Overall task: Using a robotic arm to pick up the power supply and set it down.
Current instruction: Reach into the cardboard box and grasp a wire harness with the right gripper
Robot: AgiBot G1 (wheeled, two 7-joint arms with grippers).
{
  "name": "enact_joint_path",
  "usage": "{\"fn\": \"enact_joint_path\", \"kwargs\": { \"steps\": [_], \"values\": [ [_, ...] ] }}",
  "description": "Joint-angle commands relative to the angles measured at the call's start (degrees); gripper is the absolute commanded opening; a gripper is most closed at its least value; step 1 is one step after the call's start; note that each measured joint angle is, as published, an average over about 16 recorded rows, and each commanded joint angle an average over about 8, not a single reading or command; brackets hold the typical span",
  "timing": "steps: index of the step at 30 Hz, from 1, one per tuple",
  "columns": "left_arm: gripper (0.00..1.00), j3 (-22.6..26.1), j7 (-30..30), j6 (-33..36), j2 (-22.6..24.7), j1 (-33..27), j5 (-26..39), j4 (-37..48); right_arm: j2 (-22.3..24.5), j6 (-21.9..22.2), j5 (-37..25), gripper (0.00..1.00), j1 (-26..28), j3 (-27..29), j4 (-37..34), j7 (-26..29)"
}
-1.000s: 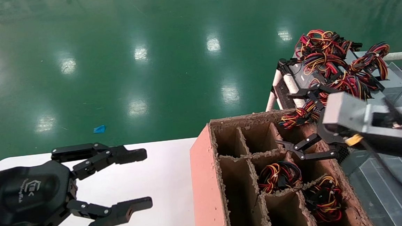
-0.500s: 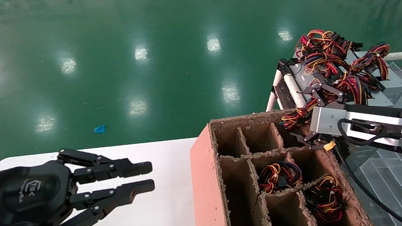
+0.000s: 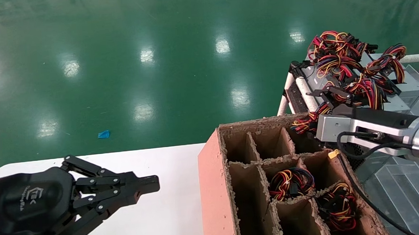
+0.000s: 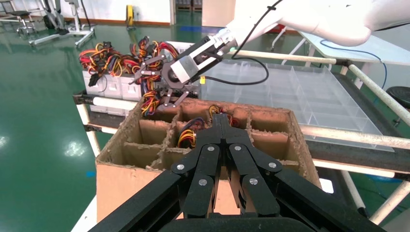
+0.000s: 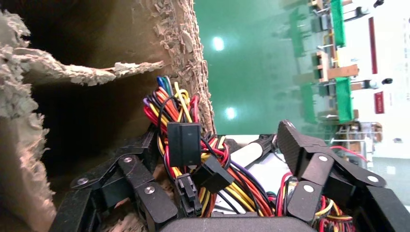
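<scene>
Right gripper [image 3: 318, 105], head view: reaching over the far right corner of the carton [image 3: 214, 190], at the near edge of the supplies [image 3: 393, 91] stacked on the rack [image 3: 296, 86] beyond. Fingers partly hidden by its forearm; they look spread, wires [image 3: 306, 120] draped at the carton's rim beneath them. Left gripper [image 3: 141, 185] parked over the white table [image 3: 170, 192], fingers together, nothing held. Two carton cells already hold wire bundles.

Left wrist view: right gripper [image 4: 157, 84] seen from the side, fingers splayed wide over the wires [image 4: 150, 99] at the carton's [image 4: 116, 179] back edge. Grey cases [image 4: 113, 87] sit just behind. Left gripper [image 4: 221, 126] closed, empty.

Right wrist view: fingers [image 5: 309, 159] wide apart, nothing clamped. Wires [image 5: 193, 145] and black connectors lie between them; carton wall [image 5: 183, 43] alongside. The metal case itself is not visible here.

Handling, judged: case is rigid sheet metal, probably heavy for its bulk, smooth-sided, so slip is likely under a light pinch. The wires are soft and will not carry the load; gripping them risks swing or a snag on the frayed cardboard. Take hold across the case's opposite flat walls, clear of the fan grille.
</scene>
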Motion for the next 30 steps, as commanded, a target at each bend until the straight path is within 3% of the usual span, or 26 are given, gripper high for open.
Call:
{"fn": "enact_joint_path", "kwargs": {
  "steps": [1,17,25,30],
  "values": [
    [0.0,0.0,0.0,0.0,0.0,0.0,0.0,0.0,-0.4,1.3,-0.2,0.0,-0.5,0.2,0.0,-0.7],
    [0.0,0.0,0.0,0.0,0.0,0.0,0.0,0.0,0.8,3.1,6.9,0.0,-3.1,3.4,0.1,-4.9],
    [0.0,0.0,0.0,0.0,0.0,0.0,0.0,0.0,2.2,-1.7,10.4,0.97,-2.8,3.2,-0.1,-1.1],
    [0.0,0.0,0.0,0.0,0.0,0.0,0.0,0.0,2.6,-3.1,9.9,1.0,-1.9,2.6,-0.2,1.2]
  ]
}}
